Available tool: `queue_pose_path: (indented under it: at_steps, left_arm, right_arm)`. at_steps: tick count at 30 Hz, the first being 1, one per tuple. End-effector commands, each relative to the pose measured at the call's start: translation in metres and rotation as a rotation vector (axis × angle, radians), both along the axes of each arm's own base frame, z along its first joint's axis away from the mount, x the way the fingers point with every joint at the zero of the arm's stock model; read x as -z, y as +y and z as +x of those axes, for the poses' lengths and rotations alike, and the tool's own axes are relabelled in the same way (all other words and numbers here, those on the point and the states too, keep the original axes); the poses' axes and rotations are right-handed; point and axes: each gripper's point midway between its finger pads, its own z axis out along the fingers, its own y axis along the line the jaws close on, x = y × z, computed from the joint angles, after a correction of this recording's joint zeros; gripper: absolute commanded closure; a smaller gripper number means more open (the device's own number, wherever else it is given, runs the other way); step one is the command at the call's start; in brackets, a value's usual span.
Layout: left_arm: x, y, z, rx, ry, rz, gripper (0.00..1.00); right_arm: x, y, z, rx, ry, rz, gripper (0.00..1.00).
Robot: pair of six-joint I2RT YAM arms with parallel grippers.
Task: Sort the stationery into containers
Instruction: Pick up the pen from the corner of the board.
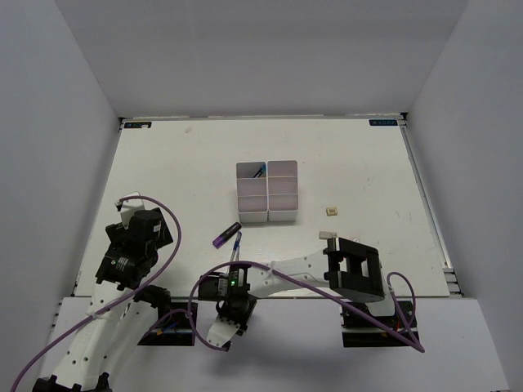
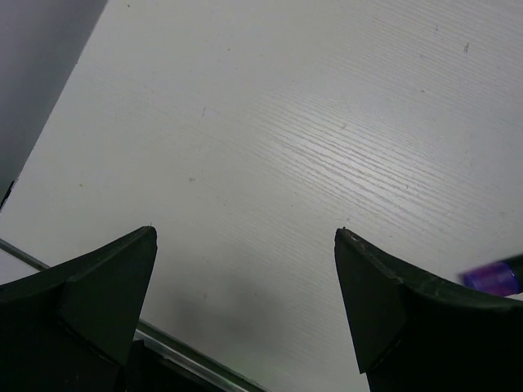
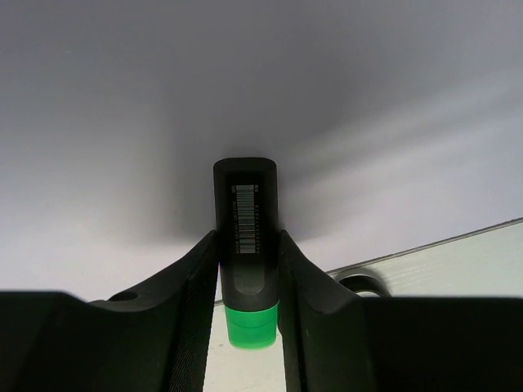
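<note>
Two claws differ: the right gripper [image 3: 247, 238] is clenched on a green marker [image 3: 245, 204] by the near edge of the table [image 2: 270, 122], while the left gripper [image 2: 245, 233] hangs released above it. A purple marker [image 1: 226, 236] lies near the bins [image 1: 267, 191].

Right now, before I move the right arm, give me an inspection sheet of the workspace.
Surface: white table, no spills seen.
Job's things: containers mid-table, a dark item in the far-left bin; purple marker and beige eraser loose on the table; green marker in the right gripper.
Clutter: nothing seen.
Grippers: left gripper open above the table; right gripper shut on the green marker.
Cables: purple cables loop beside both arms.
Surroundings: plain grey walls on three sides.
</note>
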Motion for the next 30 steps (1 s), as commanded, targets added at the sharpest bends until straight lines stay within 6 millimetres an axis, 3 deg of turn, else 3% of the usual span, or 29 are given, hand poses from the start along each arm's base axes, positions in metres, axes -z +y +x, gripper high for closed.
queue_pose_path:
  at_steps: [1, 6, 7, 9, 10, 15, 16, 17, 19, 20, 21, 25, 28, 29, 30]
  left_arm:
    - [-0.002, 0.004, -0.001, -0.025, -0.013, 0.003, 0.0]
    - [-0.001, 0.004, -0.001, -0.022, -0.012, 0.003, 0.0]
    - [-0.001, 0.003, 0.0, -0.021, -0.017, 0.0, 0.0]
    - [-0.001, 0.003, 0.0, -0.019, -0.013, 0.0, 0.0]
    - [0.0, 0.001, 0.0, -0.012, -0.008, -0.003, 0.0]
    - [0.002, -0.003, 0.003, 0.011, -0.01, -0.014, 0.0]
    - [0.001, -0.004, 0.004, 0.021, -0.013, -0.018, 0.0]
    - [0.002, -0.005, 0.005, 0.026, -0.015, -0.018, 0.0]
    - [0.005, -0.009, 0.005, 0.048, -0.002, -0.031, 0.0]
    - [0.005, -0.013, 0.008, 0.07, -0.009, -0.042, 0.0]
    - [0.008, -0.016, 0.009, 0.084, 0.001, -0.045, 0.0]
    - [0.015, -0.035, 0.015, 0.196, 0.035, -0.087, 0.0]
    - [0.019, -0.049, 0.017, 0.259, 0.06, -0.128, 0.0]
    - [0.021, -0.051, 0.017, 0.272, 0.069, -0.136, 0.0]
    - [0.02, -0.053, 0.018, 0.28, 0.069, -0.137, 0.0]
  right_arm:
    - [0.043, -0.074, -0.012, 0.072, 0.052, -0.32, 0.88]
    - [0.011, -0.052, -0.005, 0.192, 0.062, -0.207, 1.0]
    - [-0.008, -0.045, -0.002, 0.244, 0.071, -0.16, 1.0]
    - [-0.023, -0.035, 0.005, 0.297, 0.083, -0.111, 1.0]
    - [-0.044, -0.03, 0.006, 0.312, 0.09, -0.051, 1.0]
    - [-0.091, -0.016, 0.049, 0.456, 0.037, 0.155, 1.0]
    - [-0.09, -0.019, 0.07, 0.502, -0.033, 0.177, 1.0]
    - [-0.107, -0.016, 0.08, 0.533, -0.047, 0.26, 1.0]
    - [-0.118, -0.018, 0.124, 0.655, -0.155, 0.336, 1.0]
    - [-0.123, -0.016, 0.136, 0.696, -0.176, 0.38, 1.0]
    - [-0.142, -0.021, 0.161, 0.766, -0.201, 0.452, 1.0]
    - [-0.184, -0.039, 0.253, 0.929, -0.509, 0.626, 1.0]
    - [-0.193, -0.058, 0.303, 0.938, -0.686, 0.58, 1.0]
    - [-0.207, -0.068, 0.322, 0.978, -0.747, 0.57, 1.0]
    - [-0.193, -0.067, 0.333, 0.925, -0.788, 0.498, 1.0]
